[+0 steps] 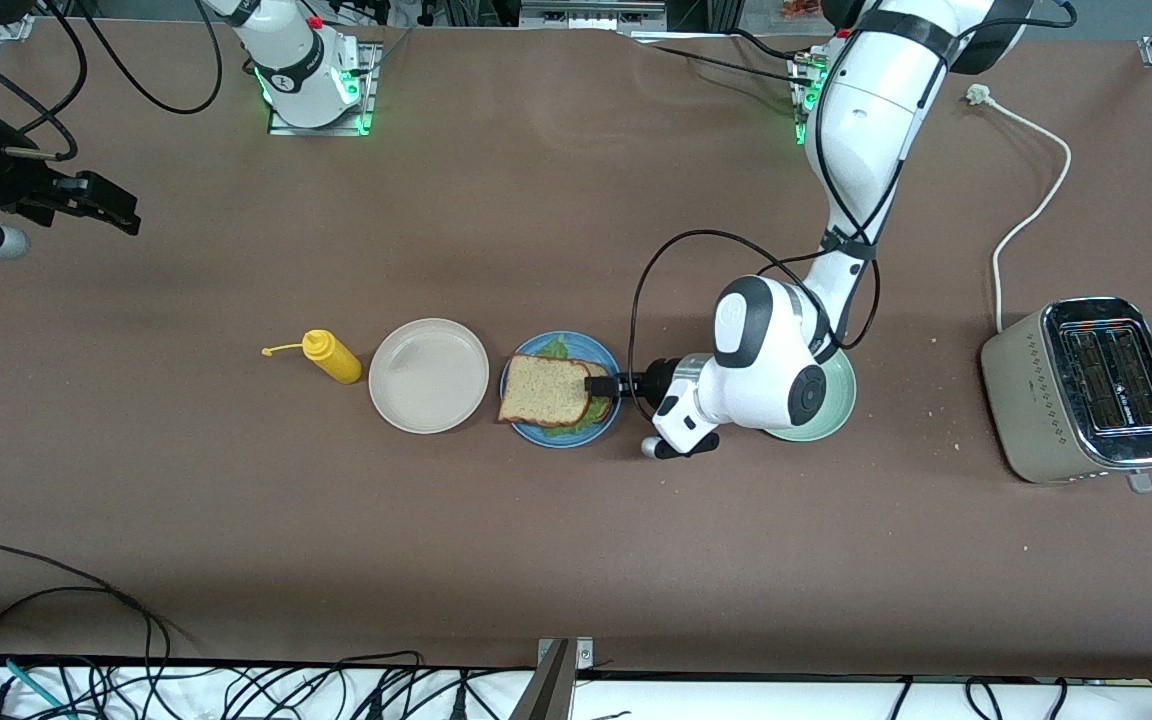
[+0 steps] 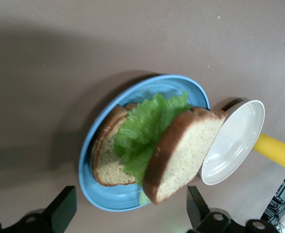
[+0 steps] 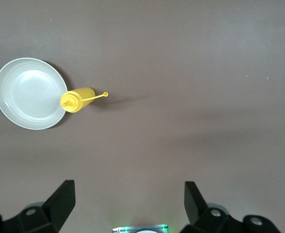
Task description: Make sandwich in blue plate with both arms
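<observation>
1. Bench (image 1: 536, 560): brown surface carrying all the items below.
2. Blue plate (image 1: 528, 430): round, shallow, near the middle of the bench, just beside the beige plate on that plate's left-arm side. In the left wrist view its blue rim (image 2: 91, 141) rings the food.
3. Sandwich (image 1: 544, 390): on the blue plate. Lower slice of brown bread (image 2: 106, 160) lies flat; a ruffled green lettuce leaf (image 2: 147, 126) lies over it; the top slice (image 2: 181, 155) rests tilted on the lettuce, one edge raised, overhanging the plate rim toward the beige plate.
4. Beige plate (image 1: 429, 375): pale, round, between the blue plate and the yellow bottle; nothing on it.
5. Yellow bottle (image 1: 332, 357): squeeze type, standing upright, its cap strap toward the right arm's end of the bench.
6. Pale green plate (image 1: 831, 405): mostly hidden under the left arm's wrist.
7. Toaster (image 1: 1086, 390): at the left arm's end of the bench, white cord trailing away from the front camera.
8. Left claw (image 1: 604, 385): low over the blue plate's edge, at the sandwich; fingers (image 2: 60, 206) spread wide, holding nothing.
9. Right claw (image 1: 121, 212): waits raised over the right arm's end of the bench; fingers (image 3: 62, 196) spread wide, holding nothing.
</observation>
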